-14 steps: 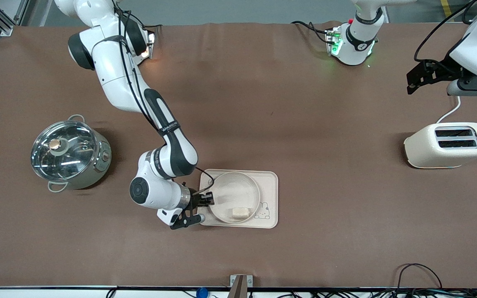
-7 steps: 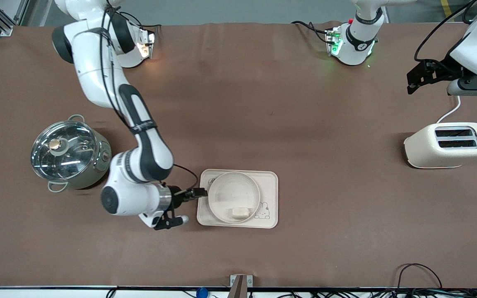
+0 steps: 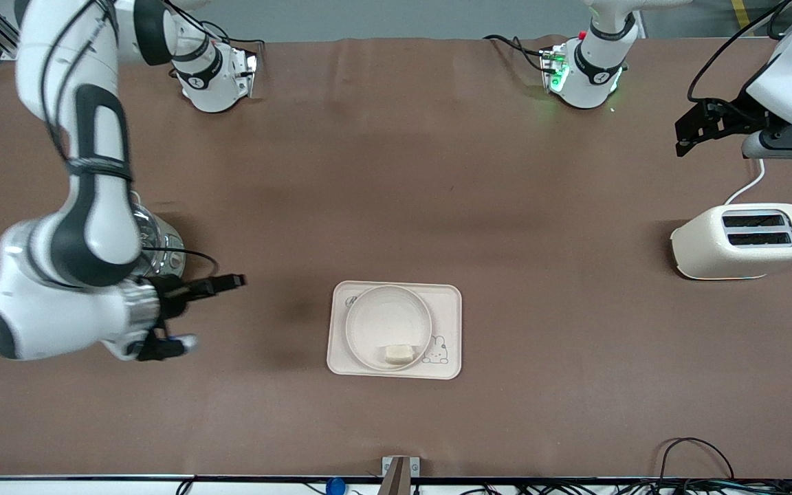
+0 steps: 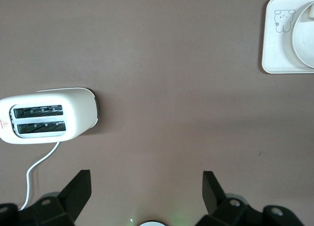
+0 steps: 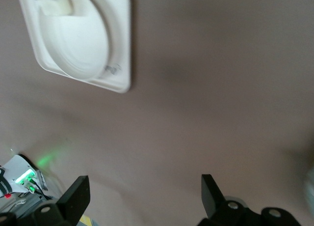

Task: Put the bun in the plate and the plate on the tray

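One bun (image 3: 399,353) plated, right pincer (image 3: 221,283) well apart

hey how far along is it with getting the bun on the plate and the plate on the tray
It looks finished. The bun lies in the plate, and the plate sits on the tray. Nothing is in hand: the right gripper is open and empty over bare table beside the pot, and the left gripper waits open above the toaster's end of the table. Nothing appears left.
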Action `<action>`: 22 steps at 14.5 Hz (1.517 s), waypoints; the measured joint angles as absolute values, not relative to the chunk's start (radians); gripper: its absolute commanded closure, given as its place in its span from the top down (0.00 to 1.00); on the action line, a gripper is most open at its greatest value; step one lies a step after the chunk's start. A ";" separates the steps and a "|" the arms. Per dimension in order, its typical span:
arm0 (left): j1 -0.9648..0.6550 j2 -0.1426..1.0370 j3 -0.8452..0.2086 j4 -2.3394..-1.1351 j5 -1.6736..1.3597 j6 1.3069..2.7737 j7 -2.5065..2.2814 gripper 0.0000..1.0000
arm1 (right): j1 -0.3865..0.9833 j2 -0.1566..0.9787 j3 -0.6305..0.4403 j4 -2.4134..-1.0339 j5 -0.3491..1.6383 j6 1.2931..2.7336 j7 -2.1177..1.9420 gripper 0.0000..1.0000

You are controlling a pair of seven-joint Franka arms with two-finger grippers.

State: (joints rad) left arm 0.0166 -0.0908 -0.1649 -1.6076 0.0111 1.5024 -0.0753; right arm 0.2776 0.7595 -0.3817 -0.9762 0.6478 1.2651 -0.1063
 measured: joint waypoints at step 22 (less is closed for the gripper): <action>0.015 -0.091 -0.178 -1.599 0.011 1.502 -0.075 1.00 | -0.060 -0.076 -0.031 -1.569 -0.009 1.401 -0.131 1.00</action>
